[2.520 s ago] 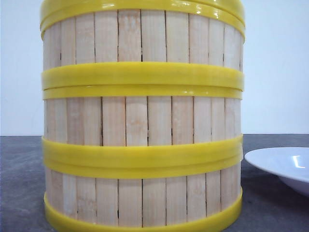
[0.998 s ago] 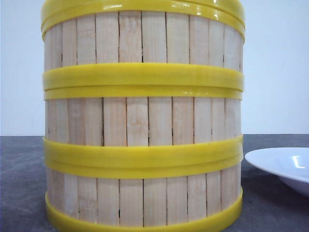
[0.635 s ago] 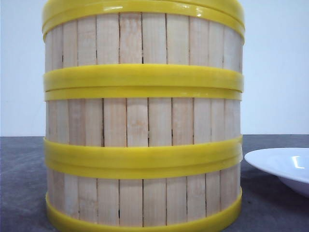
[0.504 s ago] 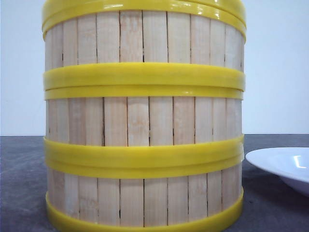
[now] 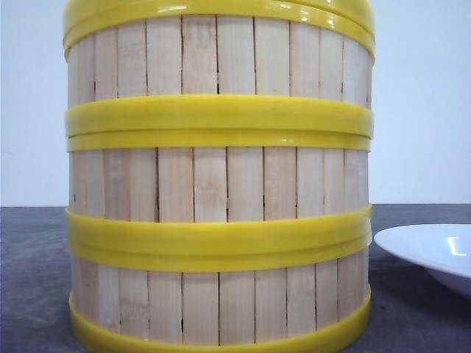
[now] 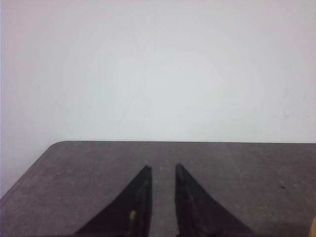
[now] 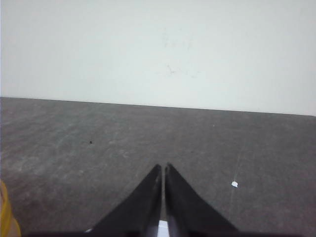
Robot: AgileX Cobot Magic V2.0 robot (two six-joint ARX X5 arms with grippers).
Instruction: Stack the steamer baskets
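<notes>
Nothing has really shifted since a moment ago: the three steamer baskets [image 5: 218, 184] stand stacked on the grey counter [image 5: 33, 279], a white plate [image 5: 430, 254] just beside them. The left end effector [image 6: 162, 170] hovers slightly parted and empty; the right end effector [image 7: 163, 169] is closed, empty.

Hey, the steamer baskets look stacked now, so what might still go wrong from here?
1. The stack of steamer baskets stands tall on the table; a careless arm sweep might tip it.
2. The white plate sits close to the stack's right side, so a toppling basket could hit it.
3. The stack nearly fills the front view, hiding what lies behind it.
</notes>
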